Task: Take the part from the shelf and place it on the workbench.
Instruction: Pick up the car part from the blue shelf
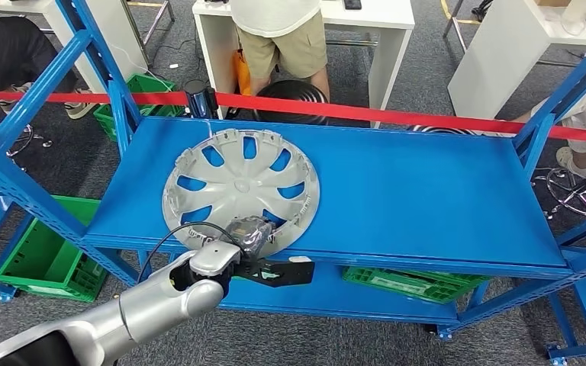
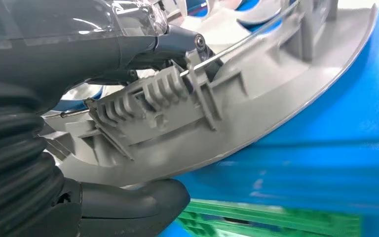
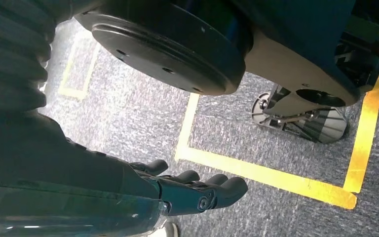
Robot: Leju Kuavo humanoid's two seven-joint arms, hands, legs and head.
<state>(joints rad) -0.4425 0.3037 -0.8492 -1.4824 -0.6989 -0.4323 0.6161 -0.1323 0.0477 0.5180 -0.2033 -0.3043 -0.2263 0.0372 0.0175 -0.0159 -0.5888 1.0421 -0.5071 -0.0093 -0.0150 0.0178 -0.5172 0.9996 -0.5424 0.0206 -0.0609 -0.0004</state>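
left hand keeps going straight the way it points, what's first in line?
Nothing new: the left hand already grips the hubcap at its near rim, thumb under. Beyond that lies blue shelf; depth unclear.

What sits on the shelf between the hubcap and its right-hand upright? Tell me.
Nothing: in the head view the blue shelf is bare from the hubcap, whose near rim the left hand grips, to the upright.

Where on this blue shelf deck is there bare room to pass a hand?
The shelf is bare from the hubcap across to the right-hand uprights, front lip to red tape. The near-left corner is crowded: the hubcap overhangs the front lip, where the left hand grips its rim.
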